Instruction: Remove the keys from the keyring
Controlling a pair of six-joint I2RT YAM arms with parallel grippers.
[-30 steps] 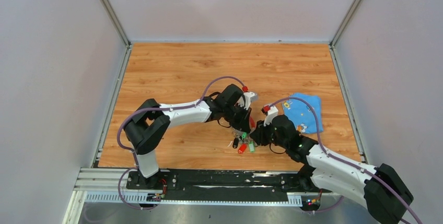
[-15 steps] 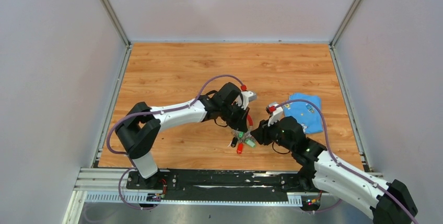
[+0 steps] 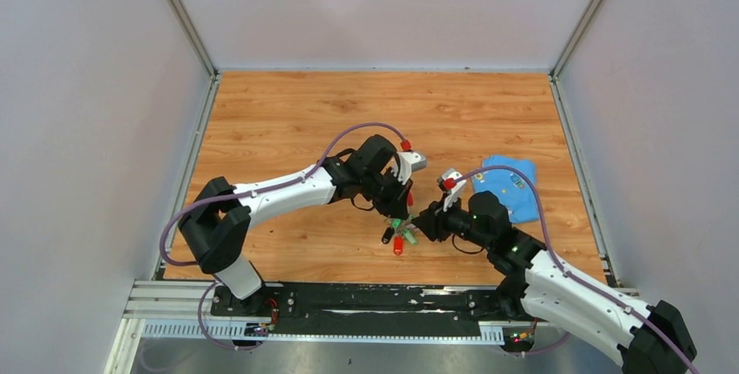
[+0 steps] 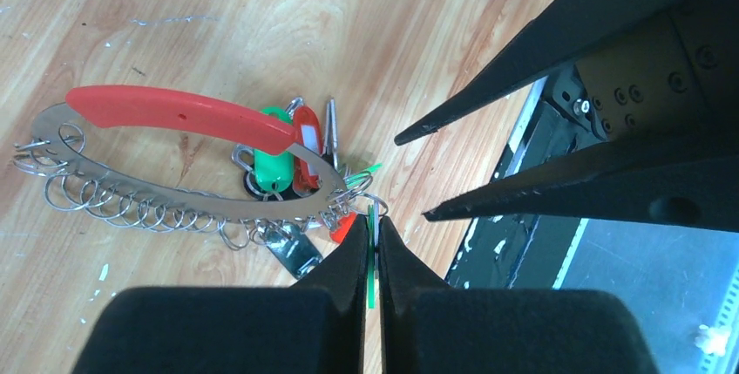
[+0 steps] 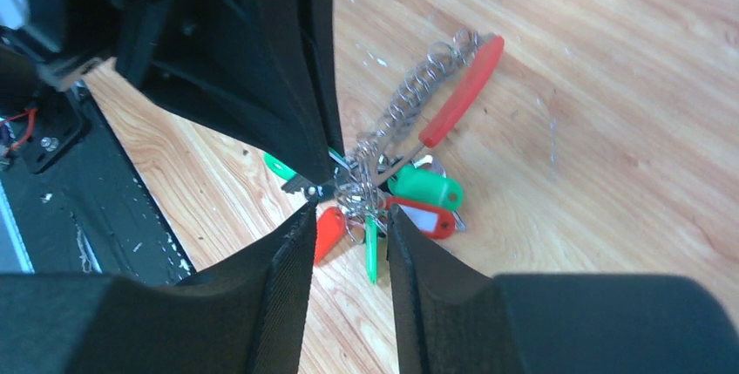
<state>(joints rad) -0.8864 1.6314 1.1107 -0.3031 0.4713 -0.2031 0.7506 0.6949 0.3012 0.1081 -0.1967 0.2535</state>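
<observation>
The keyring [image 4: 131,169] is a thin silvery loop with a row of small rings along its edge and a red curved part [image 4: 174,112]. It is held up above the wood floor. Several keys [image 4: 279,160] with green and red tags hang bunched at its near end. My left gripper [image 4: 374,220] is shut on a thin green tag [image 4: 372,261], seen edge-on. My right gripper [image 5: 351,208] is open, with its fingers on either side of the key bunch [image 5: 370,248], and the keyring [image 5: 436,104] is just beyond. In the top view both grippers [image 3: 396,207] [image 3: 421,220] meet over the keys [image 3: 398,234].
A blue cloth [image 3: 510,187] lies at the right, behind my right arm. The black base rail [image 3: 375,300] runs along the near edge, close to the keys. Grey walls stand on three sides of the wood floor [image 3: 288,112].
The left arm's elbow has swung left and its gripper has drawn the key bunch slightly left. The right gripper has risen and stays at the bunch.
</observation>
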